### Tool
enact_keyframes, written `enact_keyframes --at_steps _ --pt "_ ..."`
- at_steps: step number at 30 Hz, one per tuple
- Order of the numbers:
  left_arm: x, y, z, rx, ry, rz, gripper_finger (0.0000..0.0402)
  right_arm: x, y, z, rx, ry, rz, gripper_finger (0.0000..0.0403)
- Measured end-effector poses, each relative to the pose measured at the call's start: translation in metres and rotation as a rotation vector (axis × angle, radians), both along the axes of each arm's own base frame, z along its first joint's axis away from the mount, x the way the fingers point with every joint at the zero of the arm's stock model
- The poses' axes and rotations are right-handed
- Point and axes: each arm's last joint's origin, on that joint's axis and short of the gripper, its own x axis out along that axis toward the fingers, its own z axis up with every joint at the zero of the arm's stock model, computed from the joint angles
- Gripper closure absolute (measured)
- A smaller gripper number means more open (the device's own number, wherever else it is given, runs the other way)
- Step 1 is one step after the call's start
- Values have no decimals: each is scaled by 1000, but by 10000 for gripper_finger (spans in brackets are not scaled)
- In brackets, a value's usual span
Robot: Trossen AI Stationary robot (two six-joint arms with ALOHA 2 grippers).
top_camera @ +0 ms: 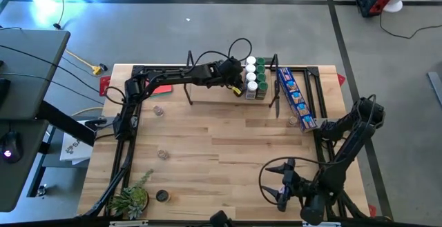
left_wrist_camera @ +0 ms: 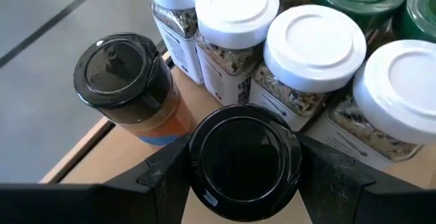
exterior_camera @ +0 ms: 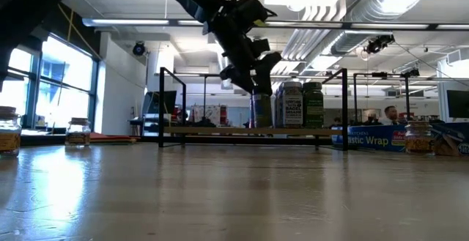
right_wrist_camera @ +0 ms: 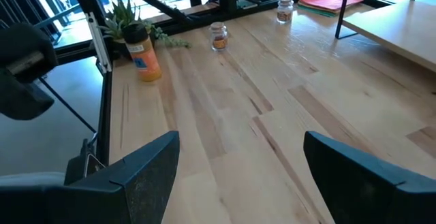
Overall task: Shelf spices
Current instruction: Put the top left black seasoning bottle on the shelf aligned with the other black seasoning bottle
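The shelf is a light-wood board between black wire uprights at the table's far edge; its board also shows in the low view. Several spices with white and green tops stand in a cluster at its right end. A black-topped jar with orange contents stands beside them. My left gripper reaches over the shelf and is part open around another black-topped jar. My right gripper waits open over the table's near right corner. My left gripper is not yet closed around the black-topped jar at its lid's rim, one finger on each side. The fingers come slanting down from the table's left side. The jar stands upright below them, its foot at the shelf board; whether it rests there I cannot tell.
Loose jars stand on the table, and a black-topped one beside the green plant. A long blue box lies right of the shelf with a jar near it. A red sheet lies far left.
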Motion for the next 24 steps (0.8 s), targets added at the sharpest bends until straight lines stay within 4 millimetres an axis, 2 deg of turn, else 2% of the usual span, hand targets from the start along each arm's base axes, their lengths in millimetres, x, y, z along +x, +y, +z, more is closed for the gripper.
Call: enact_keyframes --at_steps 19,24 --pt "1 1 3 58 11 -37 177 0 0 0 1 -2 -3 94" --pt "1 2 3 59 12 -35 155 0 0 0 0 -2 -3 94"
